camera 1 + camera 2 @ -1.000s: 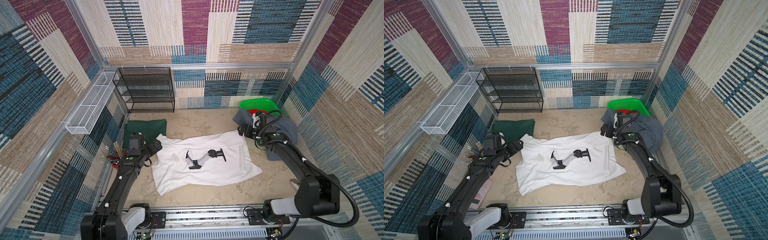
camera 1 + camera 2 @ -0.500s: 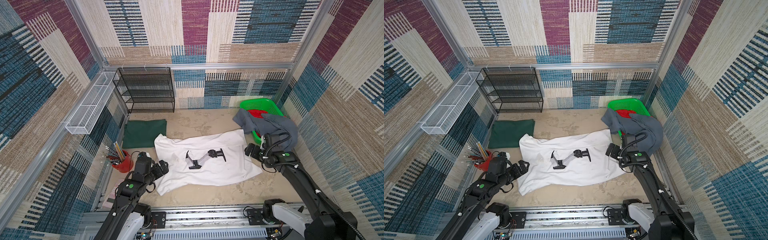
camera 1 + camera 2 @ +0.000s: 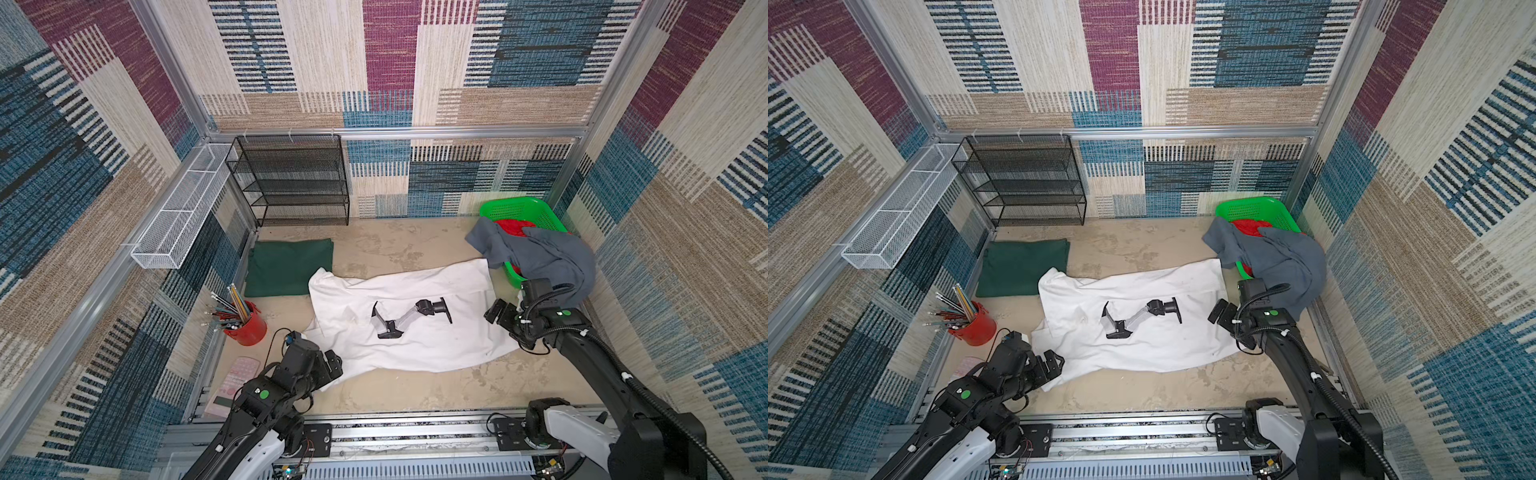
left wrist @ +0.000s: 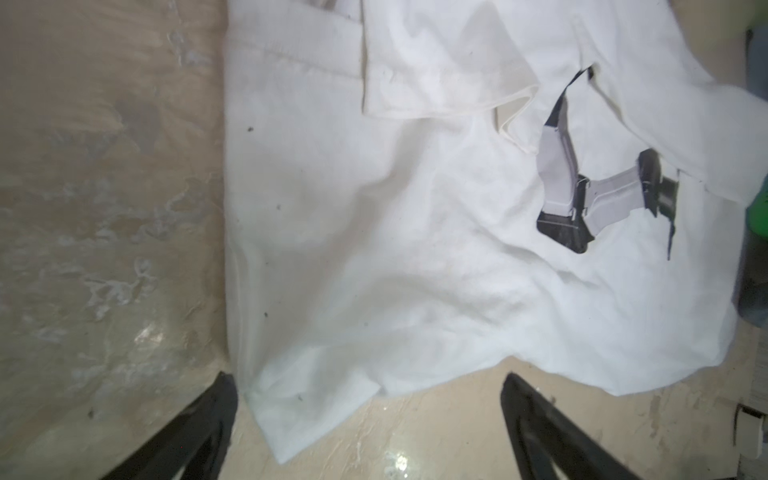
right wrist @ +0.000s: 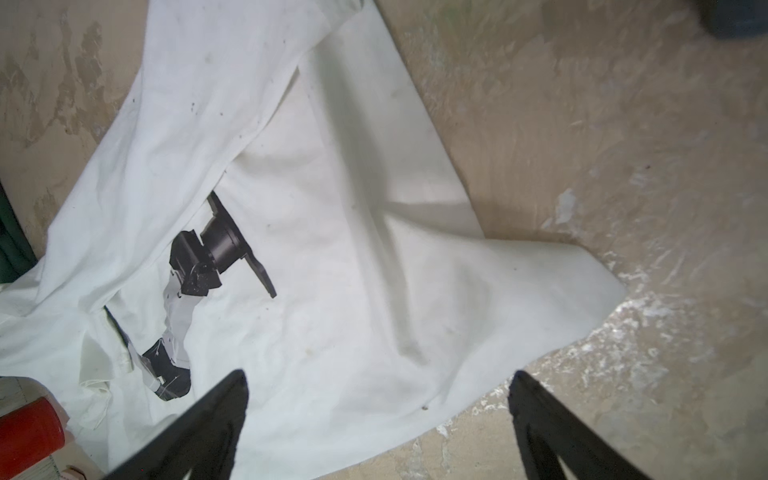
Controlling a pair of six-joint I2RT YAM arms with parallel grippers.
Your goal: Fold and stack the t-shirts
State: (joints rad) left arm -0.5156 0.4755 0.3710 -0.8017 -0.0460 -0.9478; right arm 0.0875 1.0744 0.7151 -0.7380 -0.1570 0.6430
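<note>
In both top views I'm seeing the white tee (image 3: 436,345) lying print-up mid-worktop (image 3: 395,249), spread but rumpled, long axis running L-R across the view w/ a slight tilt. I'm reading the bunched sleeve end as pointing toward the left gripper (image 3: 334,370) and the straight hem end toward the right gripper (image 3: 509,328), tho the collar isn't showing clearly. At back-left the dark green tee (image 3: 289,268) is sitting folded flat, and the grey tee (image 3: 540,257) is hanging out of the green basket (image 3: 519,208). Both grippers are standing wide apart, carrying nothing. Left wrist view: the fingers (image 4: 195,432) are straddling a near corner of the tee (image 4: 415,249); can't tell if they're touching cloth. Right wrist view: the fingers (image 5: 208,424) are gaping over the hem-side edge, where the cloth (image 5: 332,249) is rising in a soft ridge. I'm judging it as light, limp cotton, not fragile, prob. sagging and dragging if lifted from one spot, so I'm favouring a pinch at each near corner, one per arm, thru all layers.
</note>
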